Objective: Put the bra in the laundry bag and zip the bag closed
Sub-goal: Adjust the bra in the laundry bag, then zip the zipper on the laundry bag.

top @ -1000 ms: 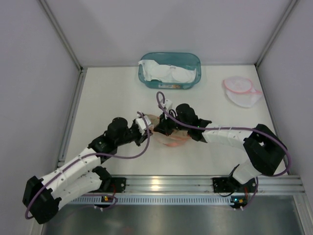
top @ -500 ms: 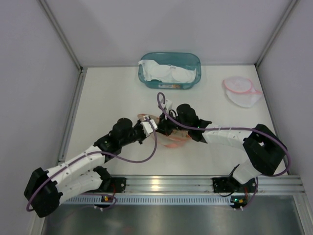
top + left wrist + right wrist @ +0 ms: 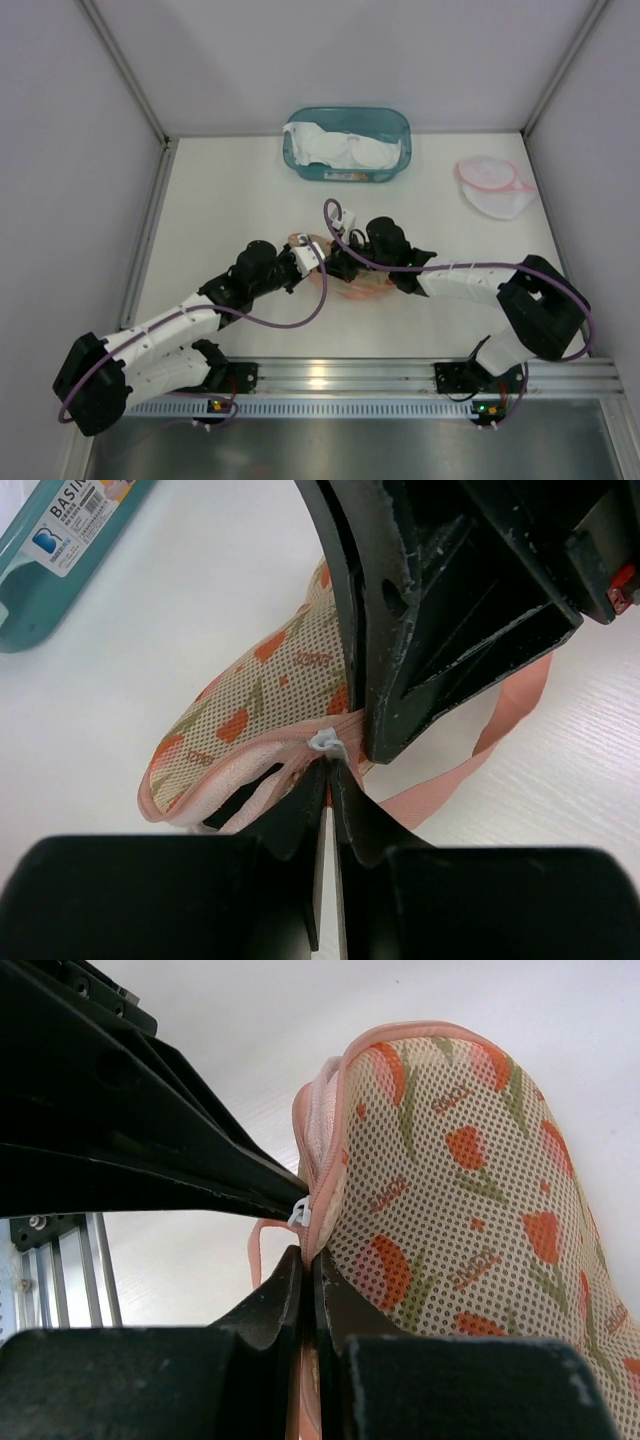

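Laundry bag (image 3: 250,710): one, tulip print, mid-worktop (image 3: 230,200), between the two arms.
Left fingers (image 3: 295,815): pinched on the one zip pull (image 3: 322,744).
Right fingers (image 3: 275,1300): clenched on the bag's pink edge, beside the pull.
Basin (image 3: 400,118): one, teal, at back; white bras (image 3: 345,150) inside, number unclear.
Mesh bag (image 3: 495,190): one more, white, far right.

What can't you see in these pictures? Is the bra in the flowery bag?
- Bra inside the laundry bag: cannot tell; its dotted fabric hides the inside in both wrist views.
- Most of the bag, top view: covered by the left hand and right hand.
- Zip past its white pull, left wrist view: behind the right hand.
- Teal bin label, left wrist view: cut off by the edge.
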`<state>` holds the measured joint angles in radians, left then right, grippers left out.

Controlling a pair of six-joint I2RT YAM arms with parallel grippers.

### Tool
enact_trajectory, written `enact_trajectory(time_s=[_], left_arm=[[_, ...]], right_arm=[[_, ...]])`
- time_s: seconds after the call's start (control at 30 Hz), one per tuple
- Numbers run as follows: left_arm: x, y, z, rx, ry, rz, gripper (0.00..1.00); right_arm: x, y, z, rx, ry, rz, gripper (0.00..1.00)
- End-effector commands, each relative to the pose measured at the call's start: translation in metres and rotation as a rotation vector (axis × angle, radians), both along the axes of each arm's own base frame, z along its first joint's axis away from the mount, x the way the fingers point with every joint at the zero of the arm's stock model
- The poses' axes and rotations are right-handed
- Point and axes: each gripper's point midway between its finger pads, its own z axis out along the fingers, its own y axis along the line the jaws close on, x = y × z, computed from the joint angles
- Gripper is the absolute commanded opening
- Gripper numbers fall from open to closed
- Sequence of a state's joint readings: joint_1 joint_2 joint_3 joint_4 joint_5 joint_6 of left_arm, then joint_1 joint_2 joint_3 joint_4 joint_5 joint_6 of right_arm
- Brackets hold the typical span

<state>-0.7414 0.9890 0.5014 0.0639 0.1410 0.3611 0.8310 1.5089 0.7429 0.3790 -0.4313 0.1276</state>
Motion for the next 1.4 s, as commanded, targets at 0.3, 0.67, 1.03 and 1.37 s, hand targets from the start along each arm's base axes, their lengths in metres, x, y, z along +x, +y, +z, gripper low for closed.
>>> enact_trajectory(time_s=[0.3, 0.67, 1.03, 1.37], left_arm=[[0.013, -0.006, 0.032, -0.113, -0.023, 0.071, 0.16], [0.017, 0.021, 0.027, -0.129, 0.136, 0.261, 0.12], [-0.025, 0.009, 0.061, -0.239, 0.157, 0.072, 0.21], [-0.064, -0.009, 0.059, -0.155, 0.021, -0.317, 0.25]], right_arm=[[-0.014, 0.011, 0.039, 0.108, -0.083, 0.098, 0.00], [-0.006, 0.007, 0.028, 0.060, -0.127, 0.069, 0.00], [-0.001, 0.013, 0.023, 0.047, -0.141, 0.069, 0.00], [-0.028, 0.006, 0.019, 0.022, -0.301, 0.279, 0.00]])
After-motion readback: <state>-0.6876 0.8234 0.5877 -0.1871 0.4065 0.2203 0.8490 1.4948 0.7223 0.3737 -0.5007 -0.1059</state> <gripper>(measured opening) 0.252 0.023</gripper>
